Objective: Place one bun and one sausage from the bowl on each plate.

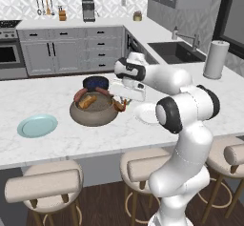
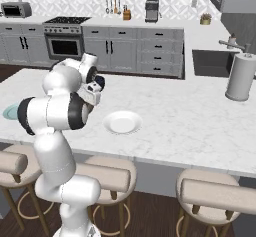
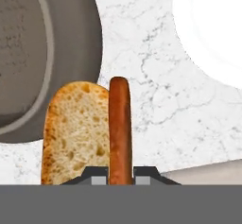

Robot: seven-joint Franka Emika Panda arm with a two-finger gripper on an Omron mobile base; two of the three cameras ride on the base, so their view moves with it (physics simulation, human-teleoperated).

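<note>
A: Grey-brown stone, that bowl [image 1: 94,111], and it is the landmark here. What does the gripper [image 1: 122,105] have?

B: It hangs just right of the bowl's rim, jaws pinched on a sausage [image 3: 120,128]. In the hand view the sausage stands straight up between the tips. A bun [image 3: 75,132] lies against its side, and the bun is gripped too.

A: What remains in the bowl?

B: At least one bun [image 1: 87,102] inside, and sausages [image 1: 90,92] along the far rim. A dark blue bowl [image 1: 96,82] sits just behind.

A: And the plates?

B: The white plate [image 1: 145,114] is right of the bowl, near the gripper. The teal plate [image 1: 37,125] is left of the bowl, well apart. Both look bare.

A: So which step?

B: Carrying the first sausage to a plate, I'd judge; the task is barely begun.

A: Next?

B: Shift right, away from the bowl, over the white plate, lower close to it, then spread the jaws. Released high, a sausage may roll off.
</note>
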